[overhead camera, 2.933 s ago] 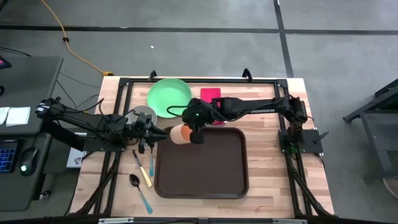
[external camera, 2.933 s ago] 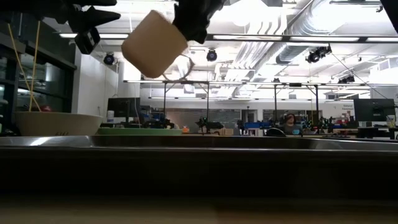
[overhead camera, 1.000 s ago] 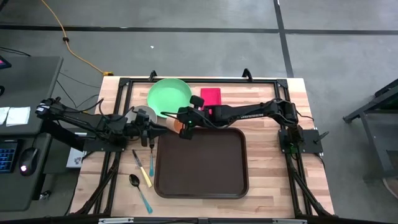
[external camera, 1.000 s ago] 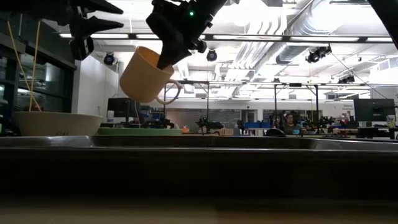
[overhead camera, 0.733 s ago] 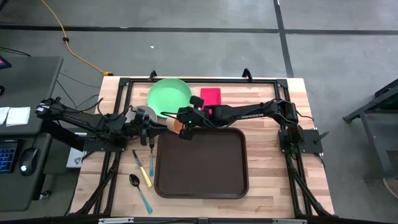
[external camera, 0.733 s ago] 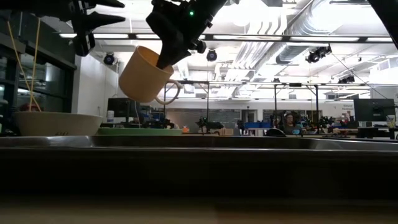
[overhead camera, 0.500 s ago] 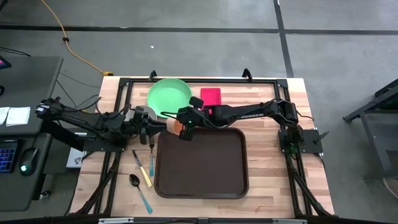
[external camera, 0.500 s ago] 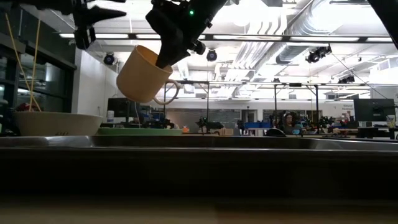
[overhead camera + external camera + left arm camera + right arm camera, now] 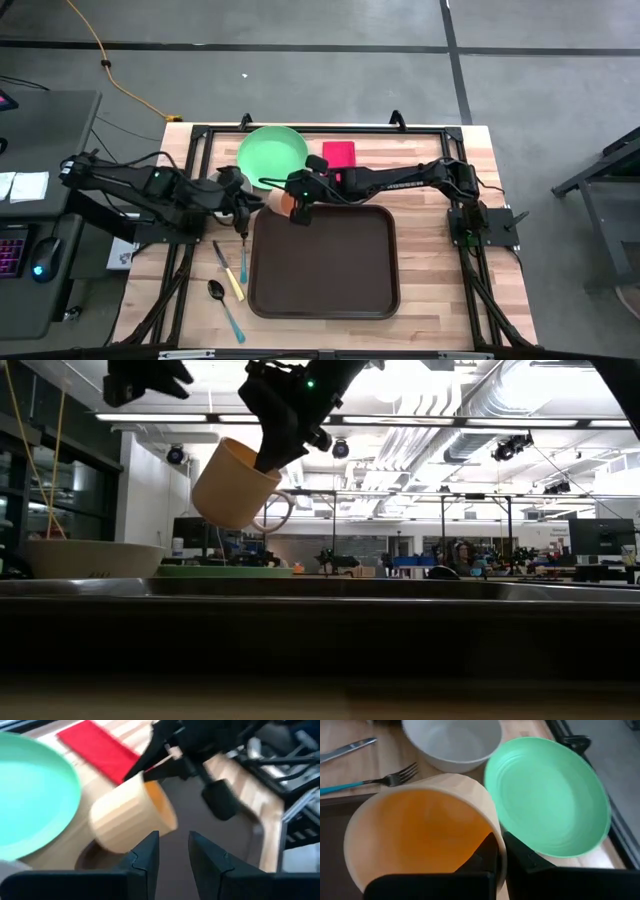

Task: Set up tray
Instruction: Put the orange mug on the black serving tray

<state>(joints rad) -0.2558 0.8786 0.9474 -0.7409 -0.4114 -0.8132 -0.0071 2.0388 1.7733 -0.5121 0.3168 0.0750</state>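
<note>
The whole table (image 9: 420, 140) is seen from straight above in the high view, from well off. In the low view the table is crossed at top height, level, toward the room behind. The cup (image 9: 131, 815) is faced from close by in the left wrist view, and looked into from closer still in the right wrist view. The cup (image 9: 235, 485) and the green plate (image 9: 550, 795) are shared by all four views.

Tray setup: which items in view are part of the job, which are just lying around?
In play: tray; cup held in the right hand; left hand, empty, next to it.

Lying about: green plate, white bowl, red cloth, fork, spoon.
</note>
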